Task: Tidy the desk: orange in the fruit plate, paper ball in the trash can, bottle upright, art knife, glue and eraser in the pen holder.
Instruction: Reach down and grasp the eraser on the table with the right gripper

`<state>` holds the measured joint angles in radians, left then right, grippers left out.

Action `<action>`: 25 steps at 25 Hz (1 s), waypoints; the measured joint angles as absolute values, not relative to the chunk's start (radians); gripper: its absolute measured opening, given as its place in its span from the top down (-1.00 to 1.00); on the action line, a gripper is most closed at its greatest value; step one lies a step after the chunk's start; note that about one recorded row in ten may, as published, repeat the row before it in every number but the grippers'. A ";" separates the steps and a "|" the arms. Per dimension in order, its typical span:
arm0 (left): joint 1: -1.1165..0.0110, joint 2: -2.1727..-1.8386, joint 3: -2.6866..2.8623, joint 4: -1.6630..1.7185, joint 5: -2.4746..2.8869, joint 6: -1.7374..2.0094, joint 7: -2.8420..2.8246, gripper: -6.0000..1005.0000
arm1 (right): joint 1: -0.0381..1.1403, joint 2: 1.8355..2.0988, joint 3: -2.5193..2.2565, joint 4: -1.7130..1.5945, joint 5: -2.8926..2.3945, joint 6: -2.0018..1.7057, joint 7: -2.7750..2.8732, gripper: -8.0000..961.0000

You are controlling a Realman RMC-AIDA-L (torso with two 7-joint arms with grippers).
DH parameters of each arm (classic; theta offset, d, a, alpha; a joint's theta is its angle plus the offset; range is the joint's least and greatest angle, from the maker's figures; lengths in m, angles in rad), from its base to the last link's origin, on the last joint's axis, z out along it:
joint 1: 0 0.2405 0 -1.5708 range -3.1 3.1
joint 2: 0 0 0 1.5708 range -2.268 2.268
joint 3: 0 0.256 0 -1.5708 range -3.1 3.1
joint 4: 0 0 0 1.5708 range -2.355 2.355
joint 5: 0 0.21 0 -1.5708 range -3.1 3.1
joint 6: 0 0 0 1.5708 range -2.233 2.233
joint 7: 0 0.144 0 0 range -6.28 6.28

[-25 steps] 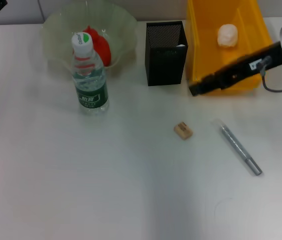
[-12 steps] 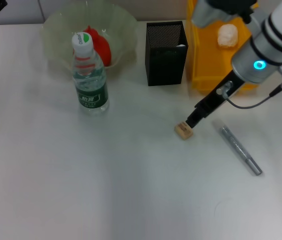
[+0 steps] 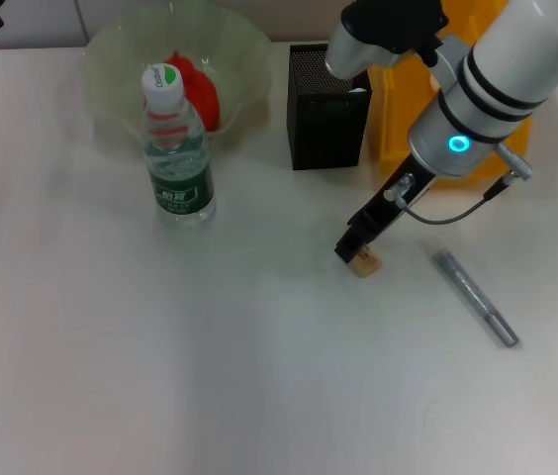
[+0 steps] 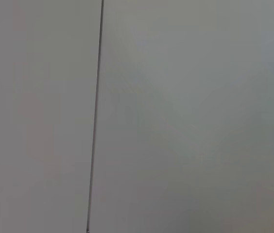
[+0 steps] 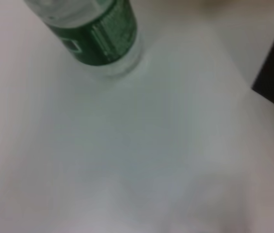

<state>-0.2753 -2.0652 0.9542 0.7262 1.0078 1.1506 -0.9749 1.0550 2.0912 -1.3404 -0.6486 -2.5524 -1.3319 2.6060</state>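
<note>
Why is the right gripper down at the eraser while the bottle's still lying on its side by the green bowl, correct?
Not quite. The bottle is standing upright, cap up, in front of the green bowl; the head view shows it. The rest holds: the right gripper is down at the eraser.

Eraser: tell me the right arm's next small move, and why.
Probably lower and close on the eraser, then lift it toward the pen holder. The right gripper sits right at the eraser, which lies loose on the desk; the art knife lies apart.
</note>
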 joint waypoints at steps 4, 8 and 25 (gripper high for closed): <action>-0.273 -2.064 0.954 0.726 1.008 1.152 -0.973 -0.56 | 1.069 2.091 -1.348 -0.616 -2.545 -1.309 2.605 0.00; -0.272 -2.063 0.953 0.727 1.008 1.153 -0.973 -0.56 | 1.085 2.091 -1.351 -0.578 -2.545 -1.292 2.610 0.00; -0.278 -2.064 0.950 0.730 1.008 1.154 -0.957 -0.56 | 1.104 2.092 -1.367 -0.521 -2.537 -1.261 2.613 0.00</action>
<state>-0.2780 -2.0640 0.9501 0.7301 1.0078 1.1535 -0.9574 1.1044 2.0924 -1.3668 -0.5209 -2.5366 -1.2609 2.6126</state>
